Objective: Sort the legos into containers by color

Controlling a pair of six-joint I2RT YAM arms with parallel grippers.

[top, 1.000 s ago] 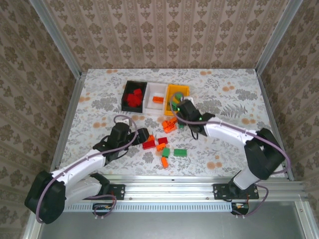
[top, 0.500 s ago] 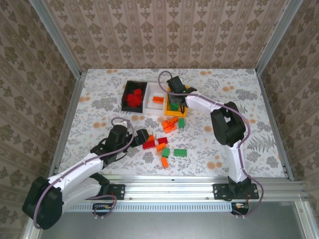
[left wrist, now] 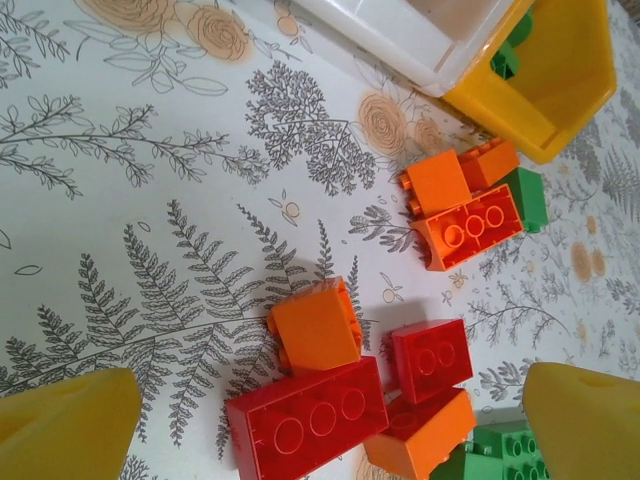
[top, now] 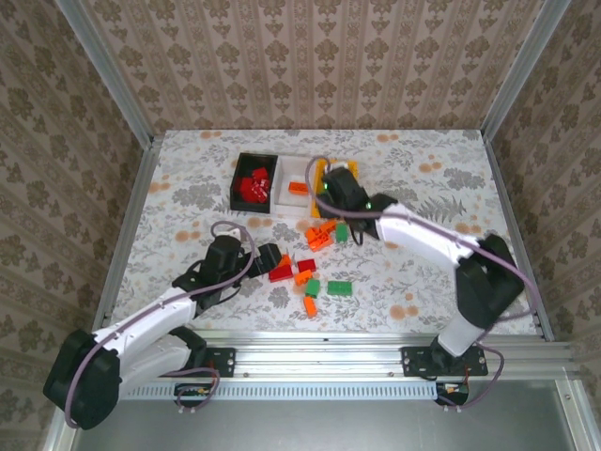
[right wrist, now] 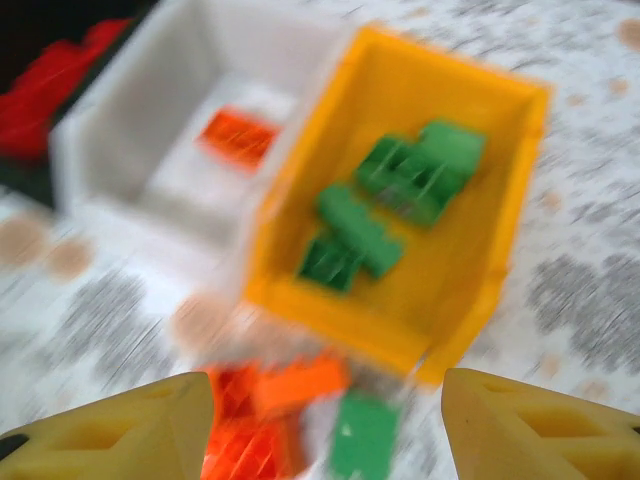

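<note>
- Legos (top: 339, 287) lie loose on the surface (top: 188, 216) just in front of the yellow bin (right wrist: 520, 150); green ones (right wrist: 400, 175) sit inside it.
- The white bin (right wrist: 130, 120), joined to the yellow bin's left side, holds an orange brick (right wrist: 238, 135); the black bin (top: 235, 188) beyond holds red bricks (top: 252, 185).
- The right gripper (right wrist: 325, 425) hovers at the yellow bin's near wall, fingers apart, empty.
- The left gripper (left wrist: 330, 420), in front of the black bin, is spread wide over a red brick (left wrist: 305, 420), gripping nothing.
</note>
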